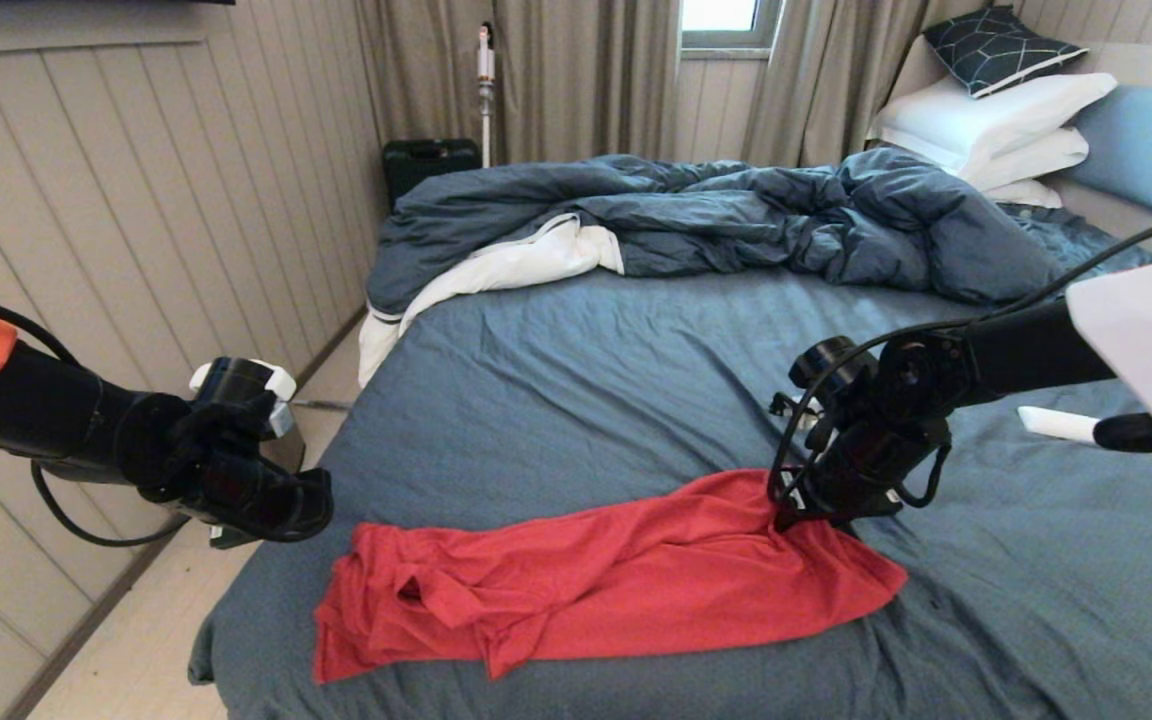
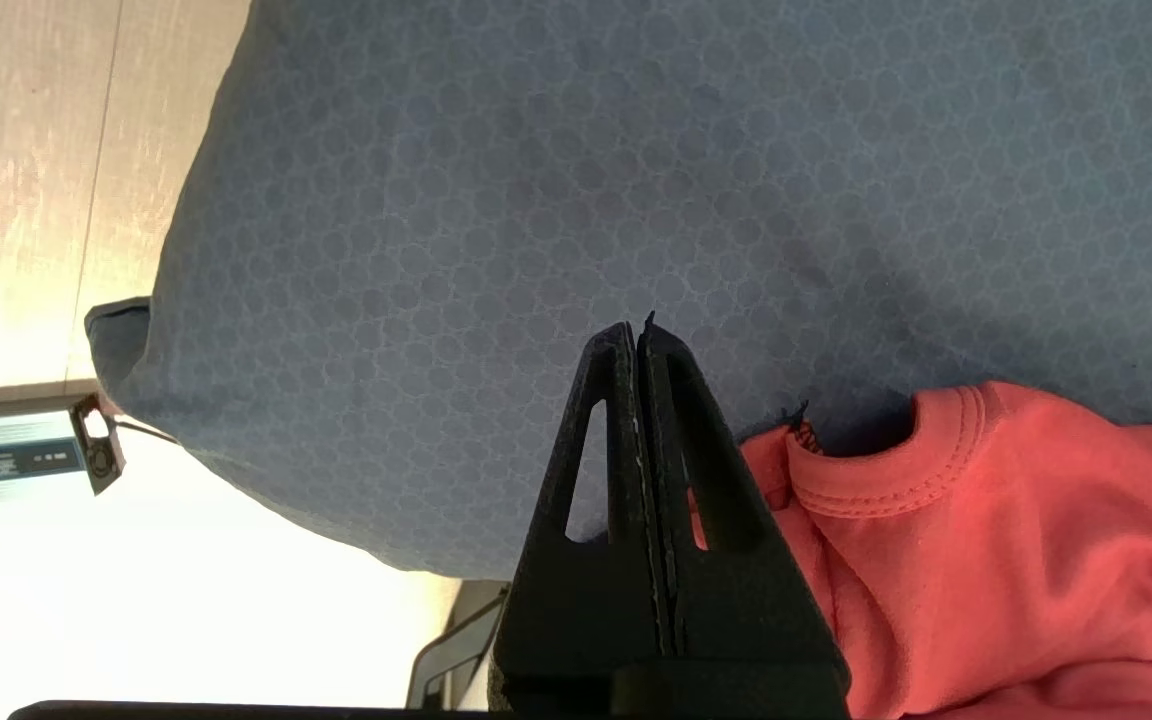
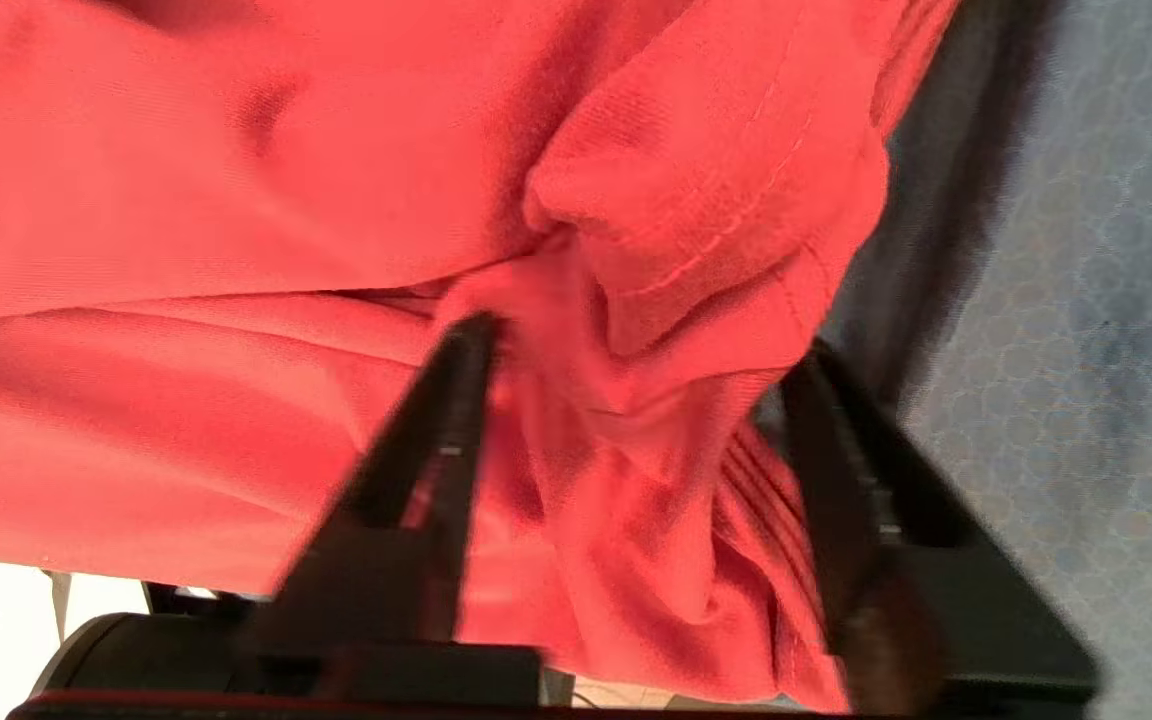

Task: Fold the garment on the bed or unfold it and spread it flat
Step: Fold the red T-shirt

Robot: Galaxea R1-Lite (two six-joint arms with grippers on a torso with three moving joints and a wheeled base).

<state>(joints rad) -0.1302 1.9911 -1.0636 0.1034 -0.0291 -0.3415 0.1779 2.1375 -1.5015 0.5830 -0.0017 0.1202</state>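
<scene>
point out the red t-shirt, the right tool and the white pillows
red T-shirt (image 1: pixel 626 580), head view, middle of its bunched body
right tool (image 3: pixel 636 400), right wrist view, midway between its spread fingertips
white pillows (image 1: pixel 996 120), head view, top pillow's side

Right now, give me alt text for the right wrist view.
The right gripper stands open, fingers either side of a bunched fold of the red T-shirt. Slate-blue bed sheet shows beyond the shirt's hem.

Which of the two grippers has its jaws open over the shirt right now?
The right gripper: its jaws stand apart with bunched red T-shirt between them. The left gripper has its jaws pressed together, empty, beside the shirt's collar.
</scene>
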